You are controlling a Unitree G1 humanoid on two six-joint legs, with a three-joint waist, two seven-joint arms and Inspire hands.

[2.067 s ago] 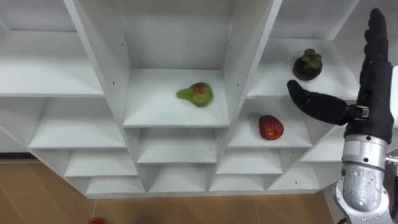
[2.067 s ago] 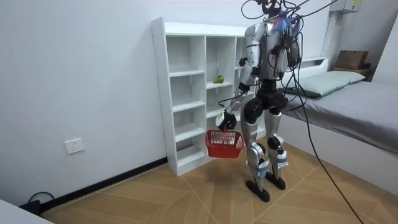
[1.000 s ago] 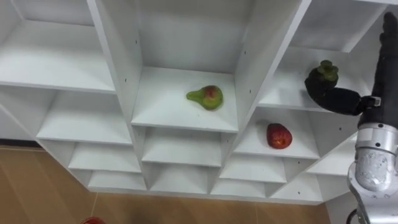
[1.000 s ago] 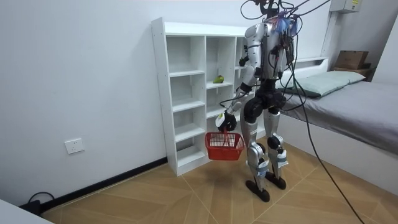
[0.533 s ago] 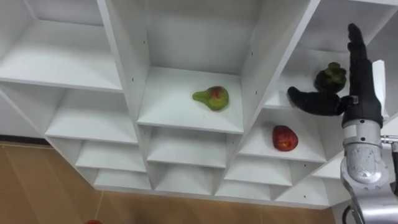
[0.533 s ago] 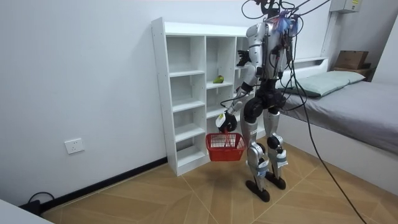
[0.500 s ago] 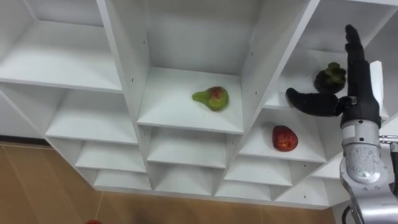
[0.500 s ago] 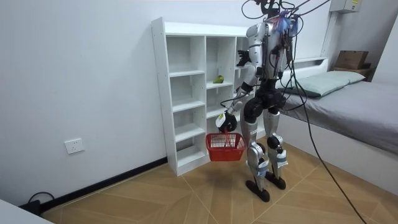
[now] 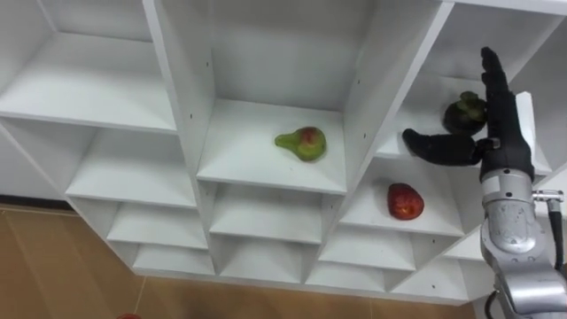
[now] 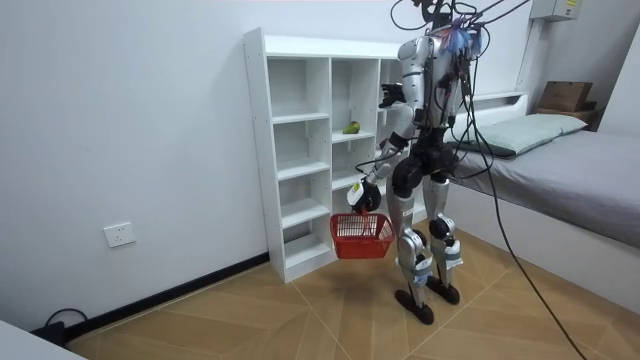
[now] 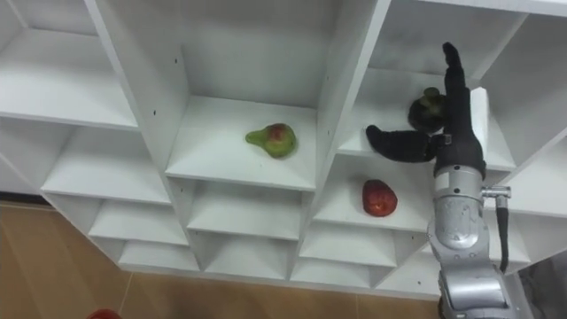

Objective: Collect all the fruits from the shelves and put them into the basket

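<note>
Reach phase: right hand [image 9: 501,133] hovering spread beside mangosteen [image 9: 465,108] in closet [image 9: 252,164]; next move needing fingers curling round fruit. Left hand [image 10: 359,197] clasping red basket [image 10: 362,236].

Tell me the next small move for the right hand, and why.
Probably ease the right hand forward and curl it round the dark fruit. The hand is open, fingers straight and thumb spread, just in front of the fruit on the shelf, not yet gripping it. The left hand holds the red basket low, ready to receive.
</note>
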